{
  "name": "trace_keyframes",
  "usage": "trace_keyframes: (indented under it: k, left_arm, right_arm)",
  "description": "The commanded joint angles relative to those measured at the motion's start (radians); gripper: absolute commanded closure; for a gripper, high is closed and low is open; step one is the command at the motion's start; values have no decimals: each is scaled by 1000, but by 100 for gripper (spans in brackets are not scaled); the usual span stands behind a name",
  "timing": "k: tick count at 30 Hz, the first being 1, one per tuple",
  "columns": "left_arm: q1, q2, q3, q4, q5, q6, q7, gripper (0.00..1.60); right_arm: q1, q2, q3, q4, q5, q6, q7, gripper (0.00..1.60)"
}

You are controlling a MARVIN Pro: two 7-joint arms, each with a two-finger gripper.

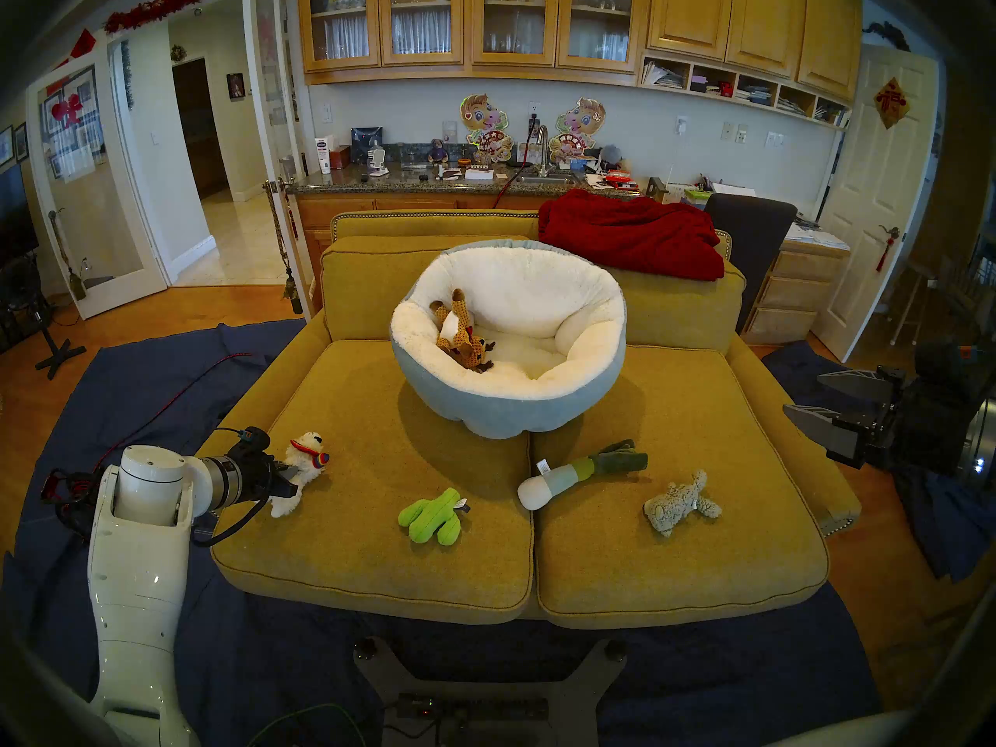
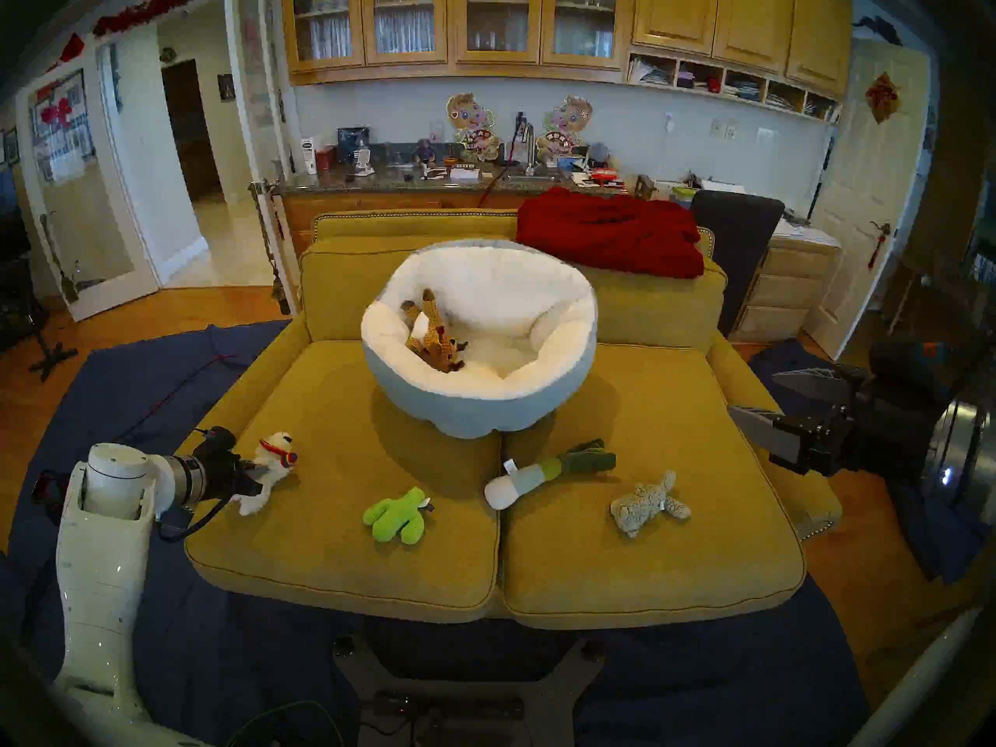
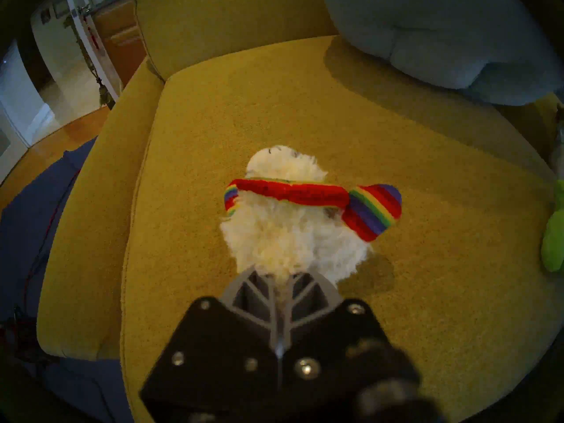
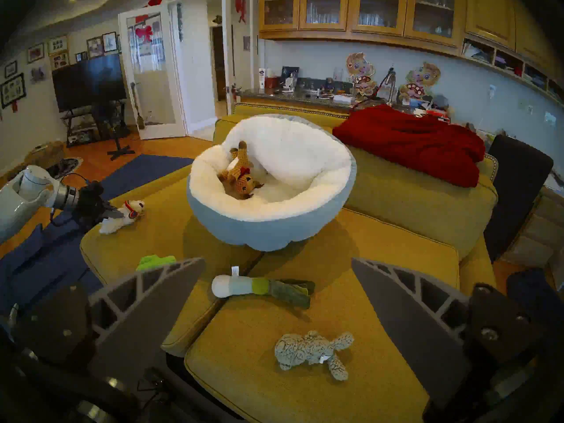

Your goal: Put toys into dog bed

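The dog bed [image 1: 485,406] stands at the back middle of the sofa seat, with the brown-tan reindeer [image 1: 463,336] lying inside on its left. My left gripper [image 3: 279,274] is shut on the back of the white lamb with the rainbow scarf [image 3: 293,230], low over the left cushion's left edge [image 1: 307,455]. The lamb touches the cushion. The lime-green cactus [image 1: 431,517], the white-and-green leek [image 1: 571,473] and the grey-beige fuzzy animal [image 1: 679,503] lie along the front of the seat. My right gripper [image 4: 278,260] is open and empty, beyond the sofa's right arm [image 1: 803,393].
The mustard-yellow sofa [image 1: 377,568] has two seat cushions with a seam down the middle. A big red blanket [image 1: 630,239] lies over the backrest at right, with a dark chair [image 1: 749,228] behind. A blue rug [image 1: 108,385] and a red cable are on the floor.
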Motion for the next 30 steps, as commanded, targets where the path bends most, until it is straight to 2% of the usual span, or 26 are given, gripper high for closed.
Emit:
trace_keyframes:
  k: [1, 5, 10, 14, 16, 21, 25, 26, 30]
  left_arm:
    - [-5, -1, -19, -111, -32, -24, -27, 160]
    - [-14, -4, -33, -160, -46, -24, -35, 160]
    - [-78, 5, -53, -211, -70, -21, -40, 160]
    - [-109, 41, -38, -249, -93, -31, -42, 160]
    - [-138, 30, -33, -265, -82, -18, -46, 160]
    - [-159, 49, 32, -313, -105, -10, -30, 160]
    - [-214, 45, 107, -309, -114, -2, -2, 160]
    - [-203, 46, 118, -319, -121, -5, 12, 160]
    - [-248, 35, 184, -305, -121, -13, 47, 160]
  right_arm:
    - [3, 3, 10, 0, -1, 0, 0, 0]
    - [3, 3, 10, 0, -1, 0, 0, 0]
    - [3, 3, 9, 0, -1, -1, -1, 0]
    - [3, 2, 7, 0, -1, -1, -1, 0]
    - [3, 2, 7, 0, -1, -1, -1, 0]
    - [3, 2, 7, 0, -1, -1, -1, 0]
    - [3, 2, 7, 0, -1, -1, -1, 0]
    - [3, 2, 6, 0, -1, -1, -1, 0]
    - [3, 2, 6, 0, -1, -1, -1, 0]
